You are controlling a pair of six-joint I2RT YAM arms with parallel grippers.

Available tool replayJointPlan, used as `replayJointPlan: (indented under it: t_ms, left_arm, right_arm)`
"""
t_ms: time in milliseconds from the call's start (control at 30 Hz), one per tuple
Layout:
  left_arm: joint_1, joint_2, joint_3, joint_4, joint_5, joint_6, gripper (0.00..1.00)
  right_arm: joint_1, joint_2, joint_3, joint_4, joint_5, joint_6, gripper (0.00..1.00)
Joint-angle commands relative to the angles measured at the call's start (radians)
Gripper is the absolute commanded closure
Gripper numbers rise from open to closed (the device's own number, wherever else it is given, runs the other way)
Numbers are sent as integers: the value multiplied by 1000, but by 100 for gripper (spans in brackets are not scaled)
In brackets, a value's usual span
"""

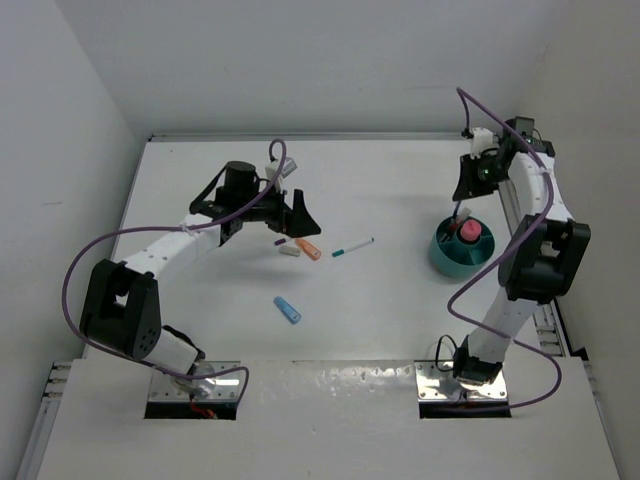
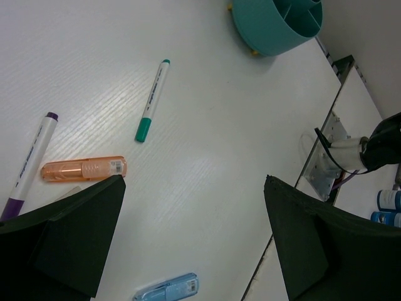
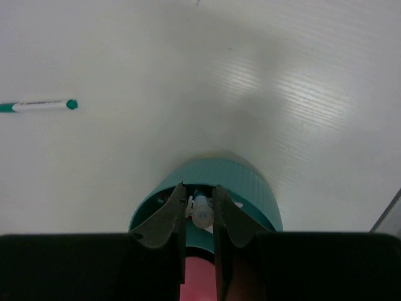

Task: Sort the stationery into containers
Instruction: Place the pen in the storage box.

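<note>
Looking down from the top camera: finding the left gripper (image 1: 297,228) spread wide apart, holding nothing, close beside a beige eraser (image 1: 290,251), an orange stick (image 1: 309,249) and the tip of a purple pen (image 1: 280,241). Noting a teal pen (image 1: 352,246) to the right of these and a blue stick (image 1: 288,310) alone, nearer the arm bases. Finding the right gripper (image 1: 463,198) over the teal cup (image 1: 450,265), clamped on a thin pen (image 1: 460,212) pointing down into it, a pink marker (image 1: 468,230) standing inside.

Turning to the left wrist camera: seeing its fingers (image 2: 75,238) far apart, bare table (image 2: 207,125) between. Beyond them the orange stick (image 2: 83,169), purple pen (image 2: 31,163) and teal pen (image 2: 152,100); the blue stick (image 2: 168,288) at the bottom edge, the teal cup (image 2: 276,22) at the top.

Turning to the right wrist camera: seeing the fingers (image 3: 164,222) closed on the pale end of the thin pen (image 3: 202,216), above the teal cup (image 3: 250,188), the pink marker (image 3: 197,279) below.
</note>
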Motion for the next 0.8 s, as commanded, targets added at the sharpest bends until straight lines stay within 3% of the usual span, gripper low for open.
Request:
replayJointPlan:
  t_ms: [0,233,300,333,433,667,767]
  left_arm:
    - [14,-27,-12,28,4,5,0]
    - [14,-27,-19,31,6,3,0]
    - [14,-29,-18,31,6,5,0]
    - [14,-27,-16,29,6,7,0]
    - [14,-29,-16,26,3,13,0]
    - [-1,-27,-1,-12,-49,104,0]
    - [-59,6,98,-139,-176,297,2]
  right_arm:
    - [-26,11,47,28,16,16,100]
    - [-36,37,71,-33,-25,13,99]
    - [-36,55,90,-65,-36,16,85]
    - [-36,61,106,-81,-42,19,73]
    - [-40,83,133,-116,-59,32,58]
    - [-72,66,151,-121,-81,68,47]
    - [-92,37,172,-113,-84,94,42]
